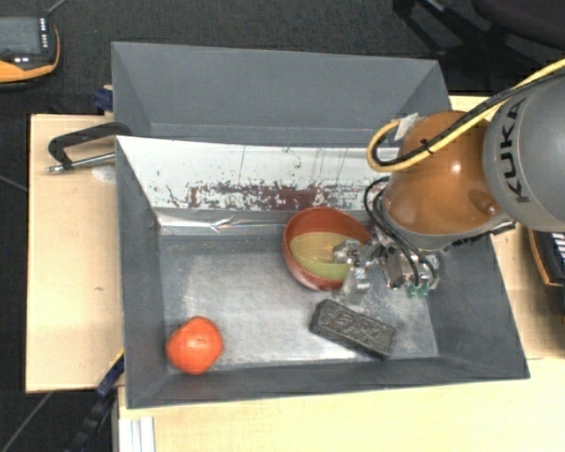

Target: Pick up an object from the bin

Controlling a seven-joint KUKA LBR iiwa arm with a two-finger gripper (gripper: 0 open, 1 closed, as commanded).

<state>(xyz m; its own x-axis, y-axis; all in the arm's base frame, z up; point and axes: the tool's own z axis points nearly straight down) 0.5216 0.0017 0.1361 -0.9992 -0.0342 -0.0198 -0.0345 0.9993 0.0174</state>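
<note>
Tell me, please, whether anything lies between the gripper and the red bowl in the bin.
Nothing visible does. The gripper is right at the right-hand rim of the red bowl. The dark flat block lies just in front of them, and the orange ball sits far off to the front left, so neither is between the two.

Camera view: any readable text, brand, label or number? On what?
"KUKA": on the grey arm link, letters running vertically.
Dark grey flat block on the bin floor: raised marks on its top, too blurred to read.
Black-and-orange device outside the bin, top left: screen too small to read.
Red bowl and orange-red ball: no text seen.
</note>
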